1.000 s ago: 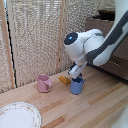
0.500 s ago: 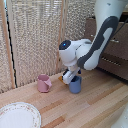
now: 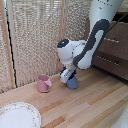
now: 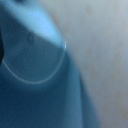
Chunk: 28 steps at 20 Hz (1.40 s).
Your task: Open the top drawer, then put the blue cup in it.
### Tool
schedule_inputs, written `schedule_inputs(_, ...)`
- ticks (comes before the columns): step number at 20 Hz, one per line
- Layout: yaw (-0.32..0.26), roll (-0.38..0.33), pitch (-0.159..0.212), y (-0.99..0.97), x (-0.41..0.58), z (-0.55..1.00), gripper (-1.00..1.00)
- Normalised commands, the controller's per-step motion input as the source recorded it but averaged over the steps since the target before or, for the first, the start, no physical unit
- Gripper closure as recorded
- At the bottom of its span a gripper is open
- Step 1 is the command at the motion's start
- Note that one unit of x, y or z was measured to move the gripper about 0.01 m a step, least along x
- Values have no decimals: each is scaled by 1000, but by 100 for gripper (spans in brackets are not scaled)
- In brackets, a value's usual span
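Blue cup (image 3: 73, 83) looked light, rigid, slick; you should have pinched rim. Gripper (image 3: 69, 76) at cup, grasp state unclear.

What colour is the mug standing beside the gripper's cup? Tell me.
Pink. The mug shows best in the exterior view, standing apart from the blue cup.

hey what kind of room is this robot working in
Likely a mock-up home room: a dark wooden dresser, a woven folding screen, and a wooden table top with a plate, pink mug and blue cup.
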Motion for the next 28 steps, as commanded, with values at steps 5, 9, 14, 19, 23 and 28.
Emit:
schedule_inputs(5,-18,2,56,-66,-8,-71,100)
schedule_inputs(9,5,12,10,0,-23,-4,100)
schedule_inputs(14,-43,4,-28,70,-55,114,100)
schedule_inputs(19,-170,10,-128,223,-205,587,100)
schedule_inputs(23,-244,43,-120,270,-84,771,100)
schedule_inputs(28,-281,63,-77,202,-2,690,100)
